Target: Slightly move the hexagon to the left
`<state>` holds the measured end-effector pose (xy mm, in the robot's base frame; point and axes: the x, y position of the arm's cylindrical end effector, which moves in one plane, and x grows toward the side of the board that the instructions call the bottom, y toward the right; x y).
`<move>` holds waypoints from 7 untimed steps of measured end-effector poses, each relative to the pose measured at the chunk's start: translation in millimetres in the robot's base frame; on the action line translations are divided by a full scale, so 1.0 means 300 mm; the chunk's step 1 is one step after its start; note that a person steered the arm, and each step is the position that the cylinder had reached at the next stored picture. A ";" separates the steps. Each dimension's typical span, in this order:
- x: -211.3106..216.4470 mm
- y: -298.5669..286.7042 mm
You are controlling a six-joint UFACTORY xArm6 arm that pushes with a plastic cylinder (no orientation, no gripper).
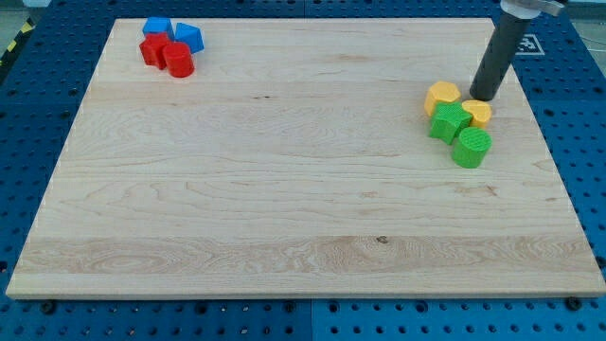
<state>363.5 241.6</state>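
Note:
A yellow hexagon block (441,97) lies at the view's right, touching a green star-like block (448,122). A second yellow block (477,114), rounded, sits just right of the green one, and a green cylinder (472,148) lies below them. My tip (483,98) is on the board just right of the yellow hexagon and right above the rounded yellow block, close to both. The dark rod rises from it toward the view's top right.
The wooden board (284,189) lies on a blue pegboard table. At the view's top left are two blue blocks (157,26) (188,37) and two red blocks (154,50) (178,60), clustered together.

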 end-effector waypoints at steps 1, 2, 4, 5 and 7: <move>0.031 0.058; 0.051 0.077; 0.050 0.079; 0.035 0.066; 0.033 0.058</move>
<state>373.3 259.0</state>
